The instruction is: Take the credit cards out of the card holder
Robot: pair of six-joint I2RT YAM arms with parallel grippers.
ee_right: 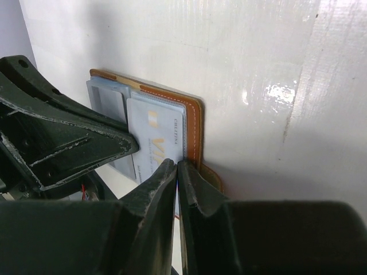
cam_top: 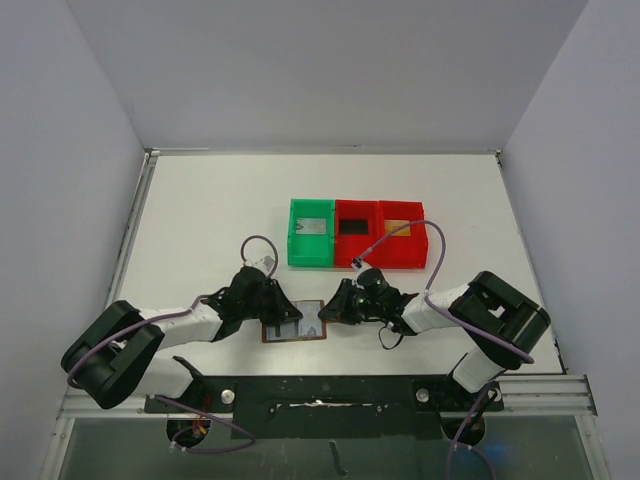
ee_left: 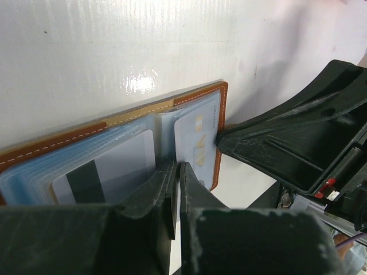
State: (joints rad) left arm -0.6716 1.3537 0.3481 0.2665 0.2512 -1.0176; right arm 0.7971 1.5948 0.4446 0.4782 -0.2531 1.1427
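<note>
The brown card holder lies open on the white table between my two grippers, its clear sleeves facing up. A pale credit card with gold lettering sits in the right-hand sleeve. Another card with a black stripe sits in the left-hand sleeve. My left gripper is shut on the near edge of the pale card. My right gripper is shut on the card holder's right edge, beside the brown tab.
Behind the card holder stand a green tray holding a grey card and a double red tray holding a black card and a golden one. Grey walls close in the table.
</note>
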